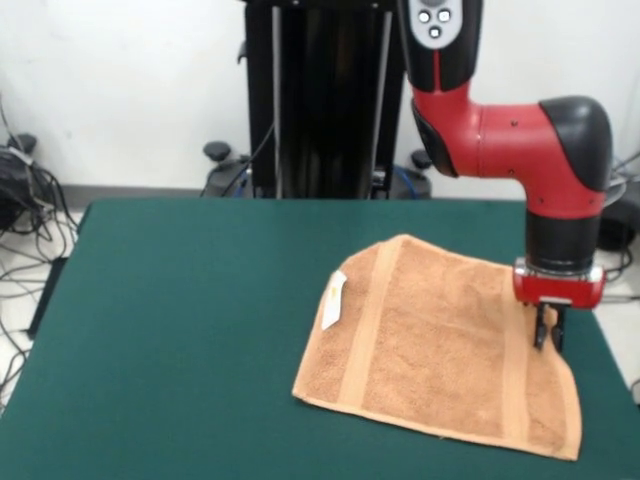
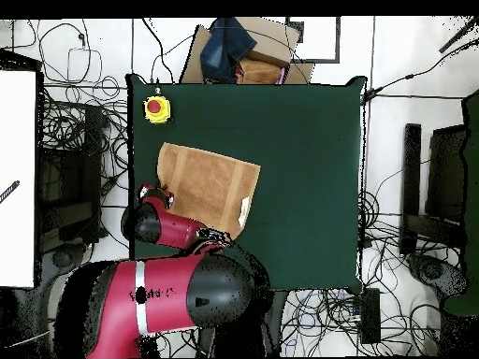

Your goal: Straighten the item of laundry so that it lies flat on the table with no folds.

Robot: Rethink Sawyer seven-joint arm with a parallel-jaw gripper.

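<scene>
The item of laundry (image 1: 440,355) is an orange-tan towel spread on the right half of the green table (image 1: 180,330). It has two paler bands and a white tag (image 1: 333,300) on its left edge. It looks nearly flat, and its near right corner stops short of the table's front. My gripper (image 1: 548,338) hangs over the towel's right edge, at or just above the cloth. In the overhead view the towel (image 2: 208,185) lies on the table (image 2: 299,140), and the gripper shows at its left edge.
A yellow box with a red button (image 2: 155,108) sits on a table corner near the towel. Cardboard and cloth (image 2: 239,47) lie beyond the table's far edge. Cables cover the floor around the table.
</scene>
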